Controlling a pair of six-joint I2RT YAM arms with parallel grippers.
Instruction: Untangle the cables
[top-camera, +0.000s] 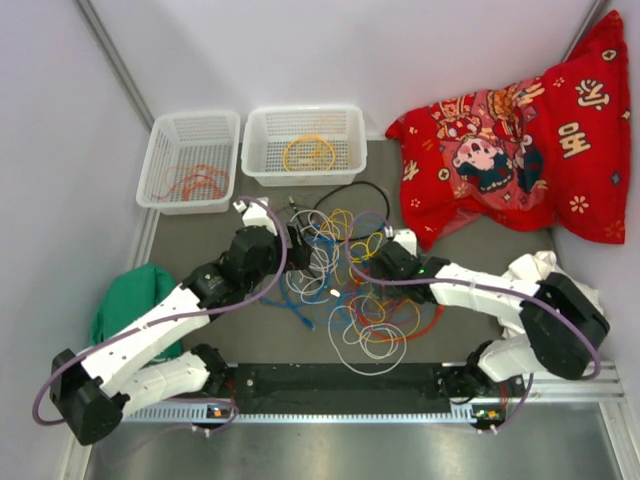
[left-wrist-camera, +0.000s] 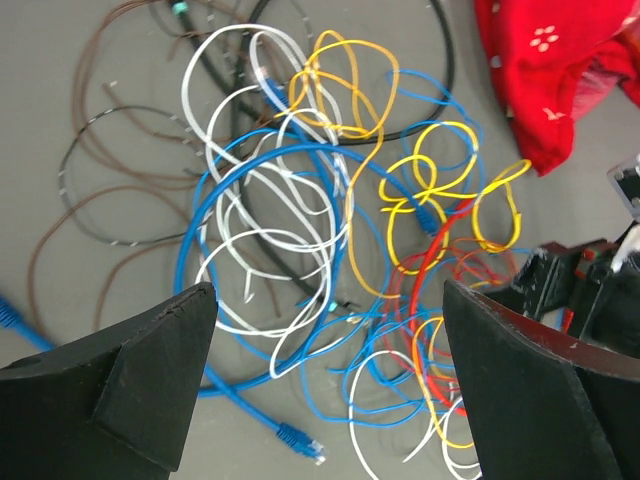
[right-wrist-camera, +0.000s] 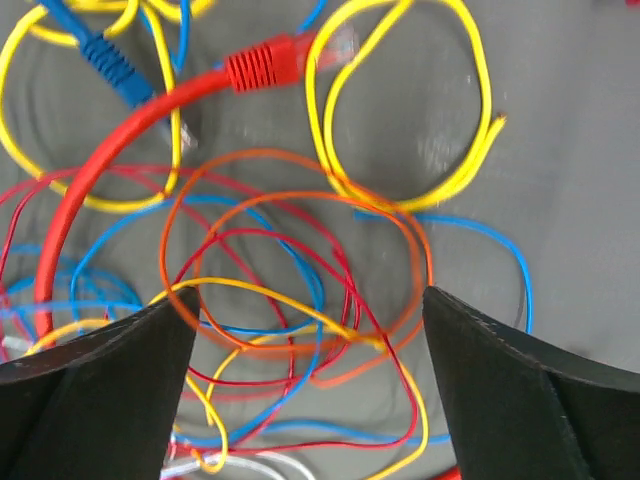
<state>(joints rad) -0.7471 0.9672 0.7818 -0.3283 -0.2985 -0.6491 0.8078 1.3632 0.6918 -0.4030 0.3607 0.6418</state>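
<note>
The cables (top-camera: 350, 290) lie as one loose tangle on the grey mat between my two arms. My left gripper (top-camera: 300, 245) hangs over the tangle's left side, open, with nothing between its fingers. In the left wrist view (left-wrist-camera: 328, 290) white loops (left-wrist-camera: 250, 200), yellow loops (left-wrist-camera: 430, 190) and a thick blue cable with a plug (left-wrist-camera: 300, 440) lie below it. My right gripper (top-camera: 375, 262) stands open low over the right side. Its wrist view (right-wrist-camera: 310, 295) shows thin orange loops (right-wrist-camera: 300, 200), thin red and blue wires, a yellow loop (right-wrist-camera: 480, 120) and a thick red cable's plug (right-wrist-camera: 262, 62).
Two white baskets stand at the back: the left one (top-camera: 185, 207) holds an orange cable (top-camera: 197, 183), the right one (top-camera: 300, 178) a yellow cable (top-camera: 308, 152). A red printed cloth (top-camera: 520, 150) lies at the back right, a green cloth (top-camera: 130, 300) at left, a white cloth (top-camera: 540, 270) at right.
</note>
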